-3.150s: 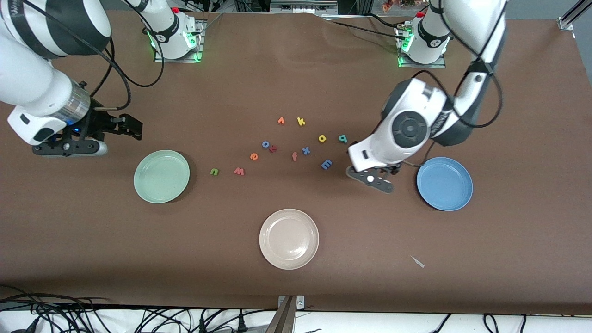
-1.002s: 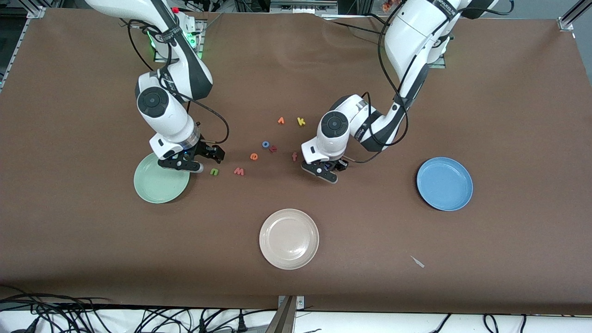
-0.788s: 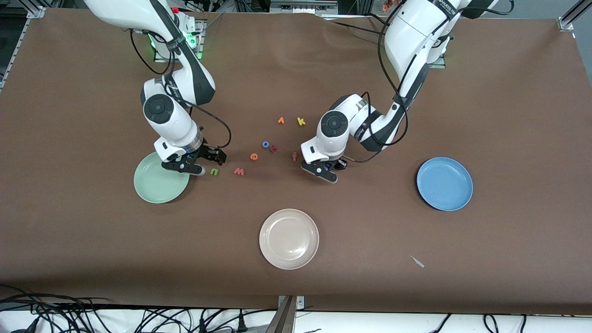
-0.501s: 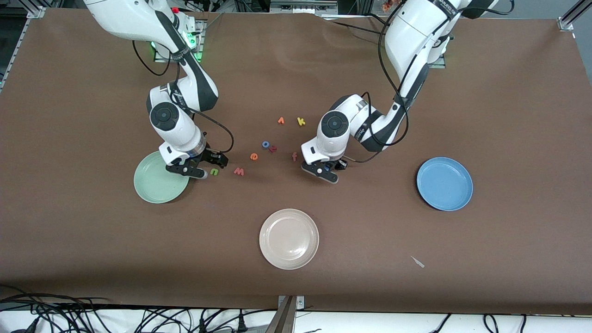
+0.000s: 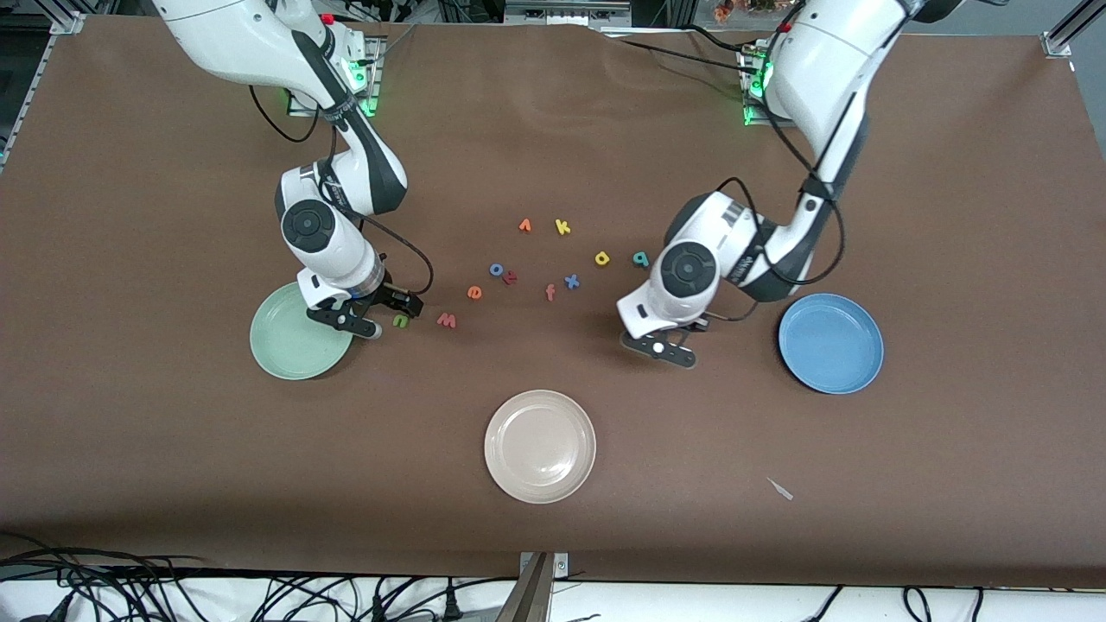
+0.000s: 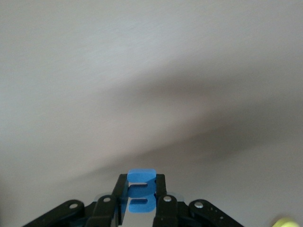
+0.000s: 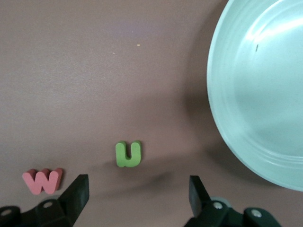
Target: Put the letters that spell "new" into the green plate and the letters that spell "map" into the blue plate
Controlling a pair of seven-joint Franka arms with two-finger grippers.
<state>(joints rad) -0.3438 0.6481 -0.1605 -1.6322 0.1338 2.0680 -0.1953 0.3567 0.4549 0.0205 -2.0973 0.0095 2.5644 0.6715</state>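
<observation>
Left hand grips blue "m", seen only from wrist; right hand spread above green "n".

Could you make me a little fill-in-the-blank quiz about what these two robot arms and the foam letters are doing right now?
1. The left gripper is shut on the small foam letter "m", whose colour is ____.
2. The right gripper hangs open over the small green foam letter "n", which lies on the brown table beside the round pale ____ plate.
3. The small red foam letter "w" lies on the ____.
4. The round blue plate holds ____ letters.

Missing words: blue; green; table; no
</observation>
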